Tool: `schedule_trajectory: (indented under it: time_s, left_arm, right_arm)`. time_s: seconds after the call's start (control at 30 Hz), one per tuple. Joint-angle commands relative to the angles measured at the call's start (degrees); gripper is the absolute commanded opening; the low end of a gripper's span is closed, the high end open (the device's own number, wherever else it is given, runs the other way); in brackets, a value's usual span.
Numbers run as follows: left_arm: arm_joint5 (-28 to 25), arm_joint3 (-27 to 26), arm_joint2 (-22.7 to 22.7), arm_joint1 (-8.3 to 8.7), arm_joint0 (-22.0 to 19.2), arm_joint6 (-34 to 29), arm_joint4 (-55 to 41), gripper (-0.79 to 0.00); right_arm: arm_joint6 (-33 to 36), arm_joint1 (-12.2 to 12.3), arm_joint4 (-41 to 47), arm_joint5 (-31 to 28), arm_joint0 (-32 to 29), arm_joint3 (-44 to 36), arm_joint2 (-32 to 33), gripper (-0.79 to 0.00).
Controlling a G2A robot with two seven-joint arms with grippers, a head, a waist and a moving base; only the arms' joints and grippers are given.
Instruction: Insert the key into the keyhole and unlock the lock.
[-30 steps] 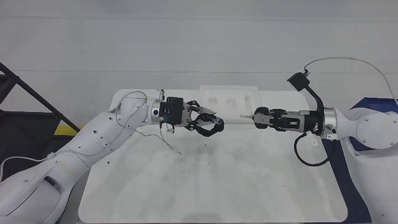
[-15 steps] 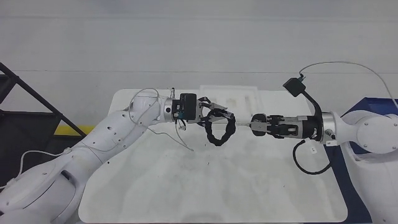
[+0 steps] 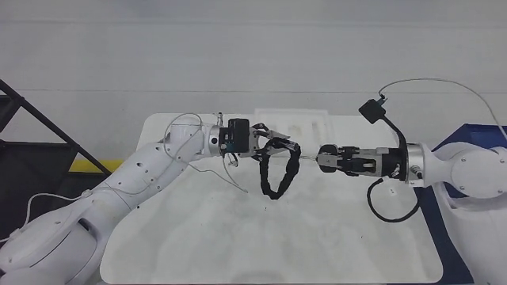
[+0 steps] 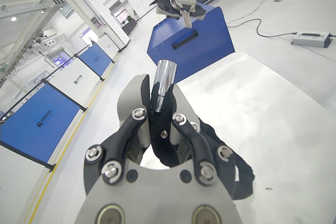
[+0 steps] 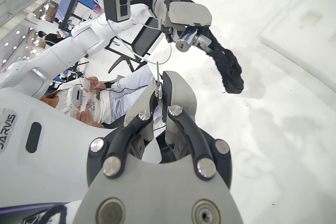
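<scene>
The lock is a chrome cylinder (image 4: 164, 79) with a black fabric-covered cable loop (image 3: 276, 178) hanging below it. My left gripper (image 3: 277, 144) is shut on it above the table's back middle, and also shows as my left gripper (image 4: 157, 93) with the cylinder sticking out past its fingertips. The keyhole face (image 5: 183, 45) points at my right gripper (image 5: 158, 89), which is shut on the key (image 5: 157, 70). In the top view my right gripper (image 3: 322, 157) holds the key tip a short gap from the cylinder (image 3: 295, 150). The key (image 4: 187, 20) points toward the lock.
A white foam tray (image 3: 293, 120) with recesses lies at the back of the white table (image 3: 317, 237). A blue box (image 4: 194, 43) stands beside the table on the right. The table's front half (image 3: 269, 245) is bare.
My left arm carried the lock to the right, and the cable loop uncoiled to hang down. My right gripper moved slightly left, narrowing the gap between key and cylinder.
</scene>
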Motion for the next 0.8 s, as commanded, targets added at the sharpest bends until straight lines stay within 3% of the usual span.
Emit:
schedule_trajectory:
  time_s: [0.0, 0.37, 0.77]
  left_arm:
    - [0.47, -0.18, -0.75, -0.1, 0.99, 1.05, -1.49, -0.785]
    - [5.42, 3.98, -0.38, -2.61, 2.02, 6.75, 3.32, -0.785]
    - [6.04, 9.67, 0.89, -6.38, 1.44, 11.88, 5.61, -0.785]
  right_arm:
    - [-0.33, 0.21, -2.8, 4.63, 0.0, -2.69, -0.03, -0.785]
    - [-2.98, 1.29, -16.45, 22.92, -1.9, -16.67, -0.86, -0.785]
    - [-4.7, 1.84, -23.38, 30.85, -2.36, -19.8, -3.84, -0.785]
